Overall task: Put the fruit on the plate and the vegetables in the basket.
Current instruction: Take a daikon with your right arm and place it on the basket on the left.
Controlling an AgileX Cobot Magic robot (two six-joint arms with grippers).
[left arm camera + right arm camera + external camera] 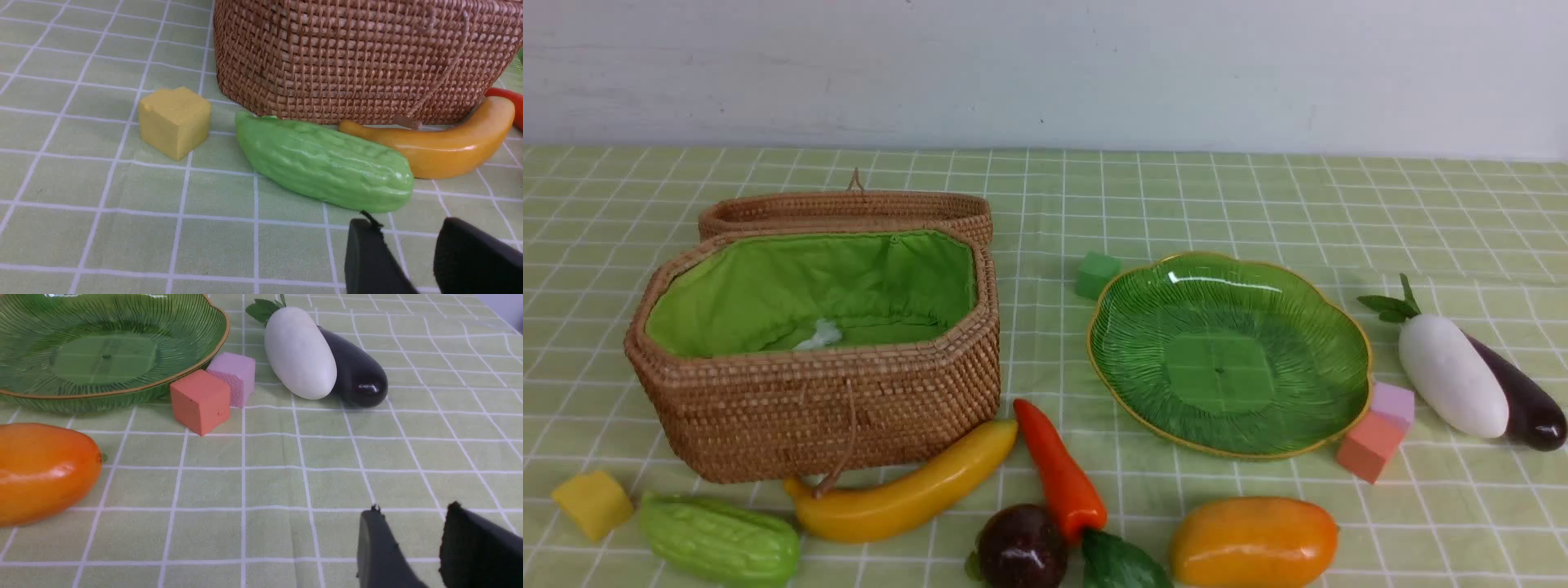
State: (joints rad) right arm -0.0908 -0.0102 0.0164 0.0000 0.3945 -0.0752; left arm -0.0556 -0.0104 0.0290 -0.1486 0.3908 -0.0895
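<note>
Produce sits unsorted on the checked cloth (1258, 204), so by my read sorting hasn't begun: plate (1143, 367) bare, basket (817, 408) holding no veg (only a pale scrap on its green lining), lid (845, 208) thrown back behind it so the mouth is free for drops. Left gripper (406, 228) hovers low just short of the bumpy green gourd (327, 163), fingers parted w/ nothing between. Right gripper (412, 514) is likewise parted and empty over bare cloth, well apart from the mango (41, 473). Likely split: left arm for basket-side items, right for plate-side. Banana (907, 498) curves along the basket's front wall, by its cord loop. Carrot (1058, 474) lies between basket and plate, leaf end beside the round purple fruit (1021, 547). Radish (1452, 376) and eggplant (1523, 400) lie touching, right of the plate. Toys look glossy, hard, prob. slippery; the wicker is coarse, the plate ribbed glass w/ gold rim. Matte foam orange cube (1368, 447) and pink cube (1393, 402) crowd that rim.
</note>
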